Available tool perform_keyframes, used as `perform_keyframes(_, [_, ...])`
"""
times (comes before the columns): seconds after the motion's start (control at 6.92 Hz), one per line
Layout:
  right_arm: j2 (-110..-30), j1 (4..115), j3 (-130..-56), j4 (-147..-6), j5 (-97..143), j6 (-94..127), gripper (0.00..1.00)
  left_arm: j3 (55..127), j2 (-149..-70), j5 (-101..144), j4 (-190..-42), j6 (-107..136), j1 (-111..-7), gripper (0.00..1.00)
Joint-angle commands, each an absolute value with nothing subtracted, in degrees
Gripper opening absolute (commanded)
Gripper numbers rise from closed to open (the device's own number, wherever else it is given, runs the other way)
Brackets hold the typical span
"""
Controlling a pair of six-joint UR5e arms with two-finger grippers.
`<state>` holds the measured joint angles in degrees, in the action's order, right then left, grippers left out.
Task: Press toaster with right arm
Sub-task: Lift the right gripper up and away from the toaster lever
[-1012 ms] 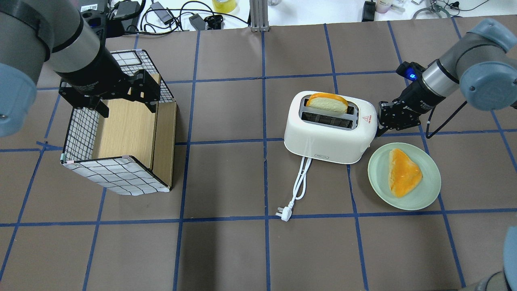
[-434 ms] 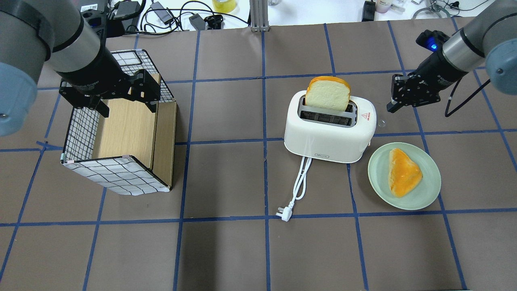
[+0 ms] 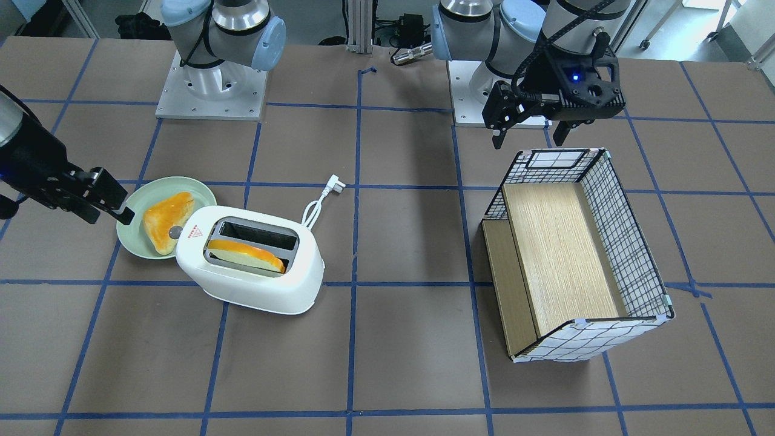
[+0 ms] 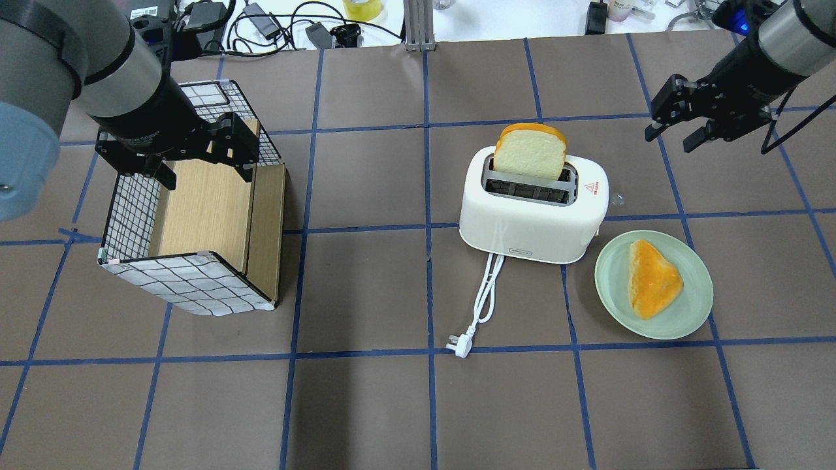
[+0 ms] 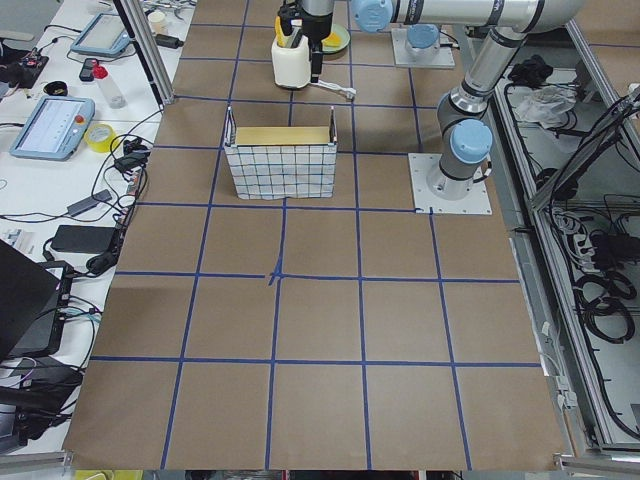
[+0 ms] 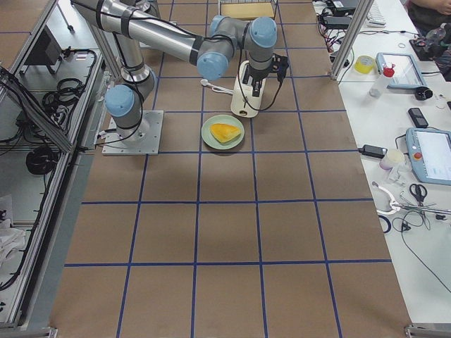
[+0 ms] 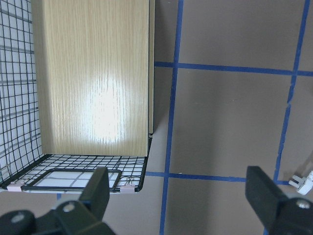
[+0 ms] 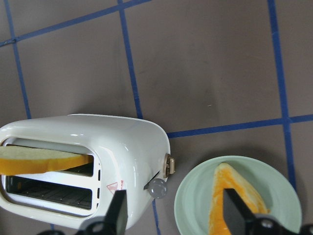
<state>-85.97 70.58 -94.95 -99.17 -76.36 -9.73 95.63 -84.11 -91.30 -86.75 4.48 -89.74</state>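
The white toaster (image 4: 532, 212) stands right of the table's middle, with a slice of bread (image 4: 529, 151) sticking high out of its far slot. Its small grey lever (image 8: 157, 188) is on the end that faces the plate. My right gripper (image 4: 671, 137) is open and empty. It hangs in the air, up and to the right of the toaster's lever end, well apart from it. In the front-facing view the right gripper (image 3: 109, 212) is beside the plate. My left gripper (image 4: 204, 171) is open and empty above the wire basket.
A pale green plate (image 4: 692, 316) with a piece of orange-crusted bread (image 4: 653, 277) lies at the toaster's front right. The toaster's white cord and plug (image 4: 460, 344) trail toward the front. A wire basket (image 4: 189, 284) with a wooden floor stands at the left.
The right gripper has moved from the toaster's lever end up and away to the back right, and its fingers now stand apart. The bread has risen out of the slot. The left arm has not moved.
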Motion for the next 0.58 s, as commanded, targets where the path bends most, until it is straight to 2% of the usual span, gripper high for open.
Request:
perform_keyframes(0.0, [-87.7, 70.8, -88.5, -95.2, -85.9, -9.4, 1.0, 95.6, -84.1, -91.3, -86.7, 4.5, -89.7, 1.0])
perform_keyframes(0.14, [-87.7, 71.3, -84.9, -91.7, -87.5, -7.8, 1.0, 95.6, -84.1, -91.3, -86.7, 4.5, -89.7, 1.0])
perform_keyframes(0.43, [-87.6, 77.4, -83.1, -90.0, -89.6, 3.7, 1.0, 95.6, -84.1, -91.3, -86.7, 4.5, -89.7, 1.0])
